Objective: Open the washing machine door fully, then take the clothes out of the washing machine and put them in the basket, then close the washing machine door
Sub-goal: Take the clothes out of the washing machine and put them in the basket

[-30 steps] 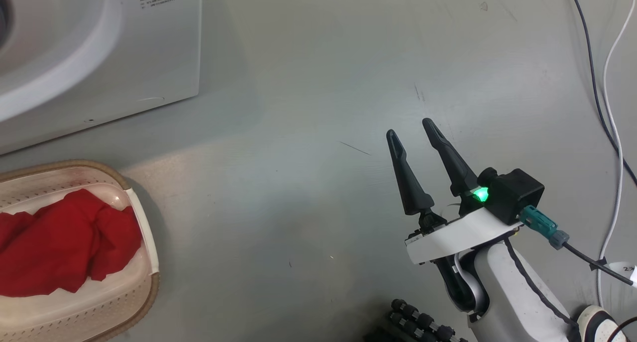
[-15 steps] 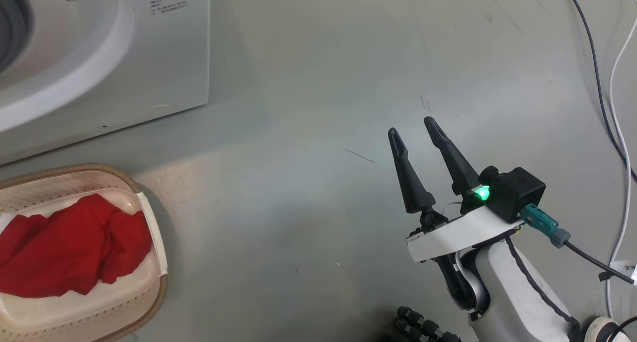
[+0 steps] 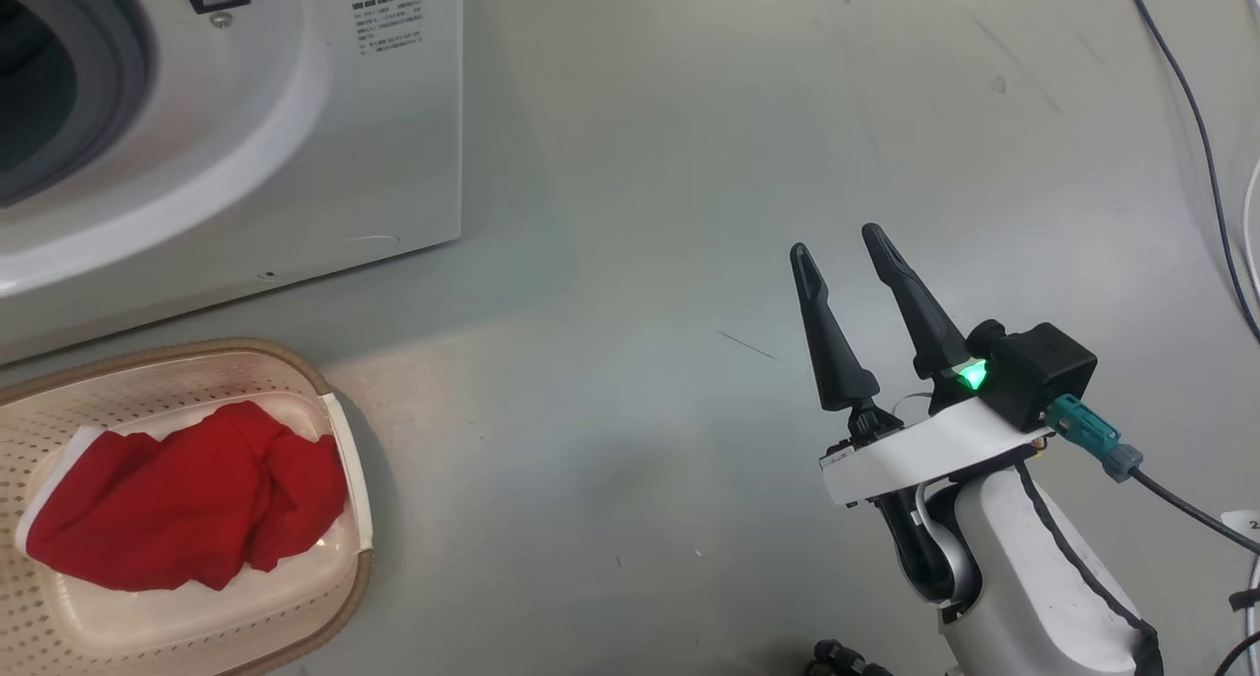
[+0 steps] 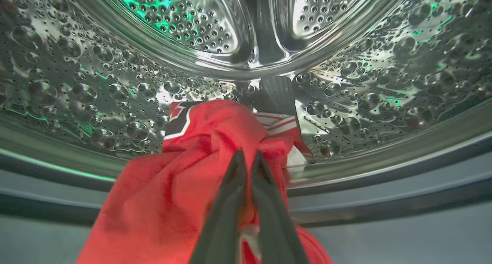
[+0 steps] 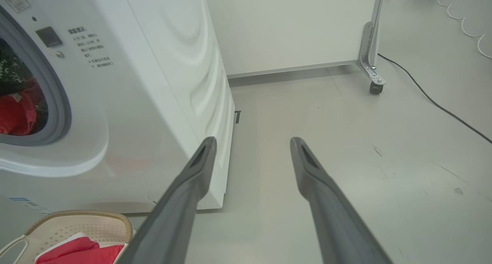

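Left gripper (image 4: 248,153) first: both long dark fingers pinched almost together, clamped on a bunched fold of the bright red fabric garment (image 4: 192,179) w/ white striped trim, well inside the shiny perforated steel drum (image 4: 96,83). Garment's far end lies on the drum bottom next to a ribbed paddle; the near part hangs down either side of the fingers, in front of the grey gasket (image 4: 384,195). Right gripper (image 3: 837,243) is idle: jaws wide apart, nothing between them, poised over the pale grey floor (image 3: 640,115) to the right of the big white front-loading washing machine (image 3: 325,145). Cream perforated plastic basket (image 3: 197,349) w/ brown woven-look rim sits on the floor just in front of the machine, another red garment (image 3: 187,509) already lying in it. So, prob. mid-unload, pull-out looks next. Risks: the pinch looks like it has only a thin fold, so a quick tug could let the cloth slip free. The trailing end could catch on the paddle or gasket lip and drag. A long hanging tail might also miss the basket and land on the floor, or drape over the rim, since it's part full. Slow, high lift looks safest.
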Available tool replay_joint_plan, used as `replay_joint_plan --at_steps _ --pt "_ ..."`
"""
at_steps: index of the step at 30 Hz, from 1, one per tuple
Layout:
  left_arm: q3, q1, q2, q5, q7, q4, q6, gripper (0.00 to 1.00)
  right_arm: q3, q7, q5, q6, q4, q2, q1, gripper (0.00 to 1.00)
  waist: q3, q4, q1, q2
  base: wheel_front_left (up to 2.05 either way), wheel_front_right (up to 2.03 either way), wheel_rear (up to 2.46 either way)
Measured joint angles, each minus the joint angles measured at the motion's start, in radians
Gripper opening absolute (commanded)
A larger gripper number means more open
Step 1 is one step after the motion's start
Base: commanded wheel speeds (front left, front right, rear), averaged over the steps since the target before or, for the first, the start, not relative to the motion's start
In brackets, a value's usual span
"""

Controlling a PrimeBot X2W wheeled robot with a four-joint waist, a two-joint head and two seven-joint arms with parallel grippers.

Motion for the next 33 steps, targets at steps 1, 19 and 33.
replay_joint_plan --at_steps 1,19,33 --pt "-0.001 0.003 -0.002 0.000 -0.013 0.002 -0.006 0.00 -0.002 0.000 0.000 0.000 0.002 0.000 0.000 1.00 -0.007 0.004 0.0000 0.0000 0.00 0.00 0.00" --pt "-0.074 0.162 -0.125 -0.009 -0.245 0.029 -0.071 0.00 -0.070 0.000 -0.028 0.001 0.050 -0.001 0.039 1.00 -0.169 0.093 -0.0001 0.0000 0.00 0.00 0.00" --pt "-0.150 0.297 -0.187 -0.009 -0.383 -0.040 -0.084 0.00 -0.110 0.000 -0.053 0.011 0.059 -0.014 0.096 1.00 -0.273 0.183 -0.0001 0.0000 0.00 0.00 0.00"
